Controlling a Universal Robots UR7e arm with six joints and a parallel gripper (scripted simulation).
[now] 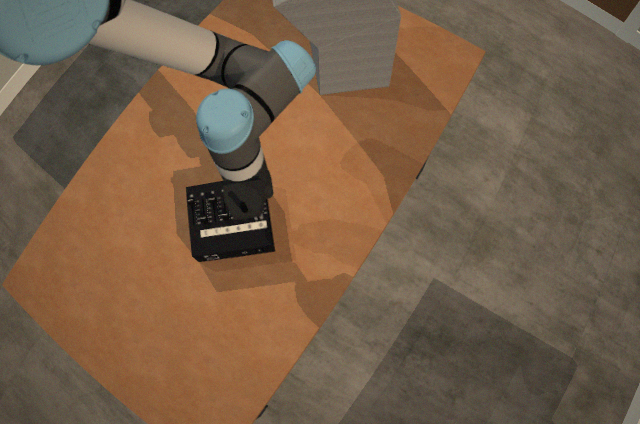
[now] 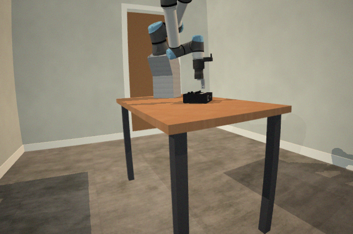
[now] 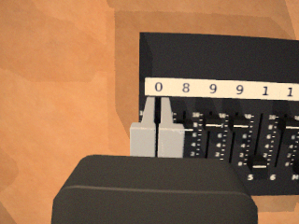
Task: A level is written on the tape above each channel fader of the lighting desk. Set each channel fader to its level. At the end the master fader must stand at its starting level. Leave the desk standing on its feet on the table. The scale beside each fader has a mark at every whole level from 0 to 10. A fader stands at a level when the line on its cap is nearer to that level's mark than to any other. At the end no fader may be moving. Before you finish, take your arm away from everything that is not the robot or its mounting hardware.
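Note:
The black lighting desk (image 1: 230, 220) stands flat on the wooden table, also seen in the side view (image 2: 197, 97) and the wrist view (image 3: 224, 106). A white tape strip (image 3: 220, 89) across it reads 0, 8, 9, 9, 1, 1 from the left, with its right end cut off. My gripper (image 3: 157, 111) is shut and empty. Its tips are over the leftmost fader lane, under the "0". In the side view the gripper (image 2: 202, 84) hangs a little above the desk. Four fader caps (image 3: 215, 126) (image 3: 242, 126) sit high in their lanes, and one cap (image 3: 258, 164) sits low. The leftmost fader's cap is hidden by my fingers.
The grey robot pedestal (image 1: 343, 31) stands at the far end of the table. The desk sits near the table's middle, and my wrist and forearm (image 1: 232, 135) cover its far side in the overhead view.

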